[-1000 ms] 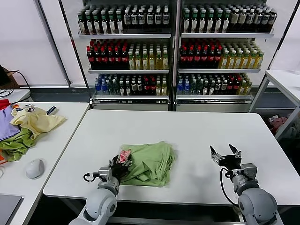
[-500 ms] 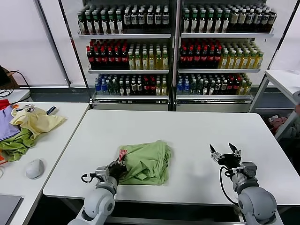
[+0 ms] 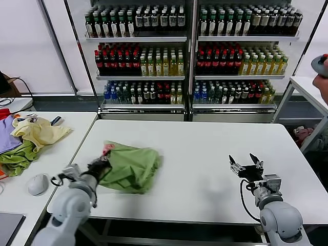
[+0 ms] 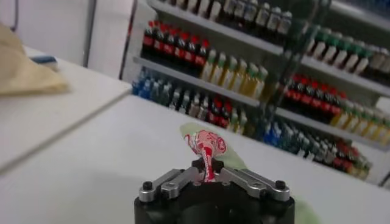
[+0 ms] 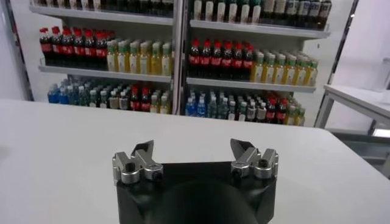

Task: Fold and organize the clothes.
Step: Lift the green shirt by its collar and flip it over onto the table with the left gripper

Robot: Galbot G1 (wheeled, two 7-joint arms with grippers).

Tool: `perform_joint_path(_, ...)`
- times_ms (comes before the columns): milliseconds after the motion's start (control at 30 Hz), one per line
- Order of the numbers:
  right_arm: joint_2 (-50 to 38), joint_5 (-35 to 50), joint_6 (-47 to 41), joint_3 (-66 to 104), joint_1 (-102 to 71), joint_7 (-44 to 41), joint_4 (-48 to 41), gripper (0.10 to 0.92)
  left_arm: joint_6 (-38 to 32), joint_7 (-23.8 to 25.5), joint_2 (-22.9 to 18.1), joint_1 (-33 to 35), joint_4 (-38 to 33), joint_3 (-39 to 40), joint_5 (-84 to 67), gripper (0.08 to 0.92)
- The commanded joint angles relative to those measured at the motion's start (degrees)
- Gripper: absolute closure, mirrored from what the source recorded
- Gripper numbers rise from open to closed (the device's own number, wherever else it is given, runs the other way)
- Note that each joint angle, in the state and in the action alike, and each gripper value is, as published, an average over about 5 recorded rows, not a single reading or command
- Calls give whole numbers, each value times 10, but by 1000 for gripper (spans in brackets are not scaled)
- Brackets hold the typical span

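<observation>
The light green T-shirt (image 3: 129,168) lies bunched at the left front of the white table (image 3: 205,148). Its red-and-white graphic (image 3: 107,149) sits at its left edge. My left gripper (image 3: 97,166) is shut on that edge of the shirt. In the left wrist view the jaws (image 4: 206,172) pinch the printed fabric (image 4: 205,145), which stands up between them. My right gripper (image 3: 245,169) is open and empty at the right front of the table; in its wrist view (image 5: 194,151) nothing is between the jaws.
A side table at left holds a pile of pale yellow (image 3: 38,131), darker green (image 3: 18,158) and purple (image 3: 6,136) garments and a grey mouse (image 3: 38,184). Shelves of bottles (image 3: 189,51) stand behind. A person's hand (image 3: 322,69) shows at the far right.
My left gripper has dragged the T-shirt to the left across the table, toward its left edge. The shirt has kept about the same spread as it moved. The right arm has stayed put.
</observation>
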Motion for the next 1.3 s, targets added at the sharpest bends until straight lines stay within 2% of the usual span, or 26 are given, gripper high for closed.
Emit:
perform_joint_path(33,4,1,0,-4,5,0,2,203,56,-10,144,-12,-67,-168,-220,891)
perform_joint_path(167,11,0,0,-7,7,0,5,203,56,-24,131,-15,-96,-109,-198,891)
perform_joint_path(333,17,0,-1,-8,8,0,9,203,56,-39,65,-49,-100,7,-124,891)
perform_joint_path(567,22,-3,3,-6,5,-1,4,203,55,-30,-55,-112,17,192,76,891)
perform_joint_path(733,24,-3,6,0,1,-2,7,203,55,-36,-133,-155,83,274,142,891)
perform_joint_path(1033,24,-2,9,4,5,-3,3,203,55,-41,-218,-227,219,346,192,891)
perform_joint_path(1200,24,-1,8,2,12,-3,0,203,55,-33,-229,-232,240,369,230,891)
perform_joint_path(1300,24,-1,8,0,16,-4,-3,203,38,-17,-236,-229,244,373,233,862)
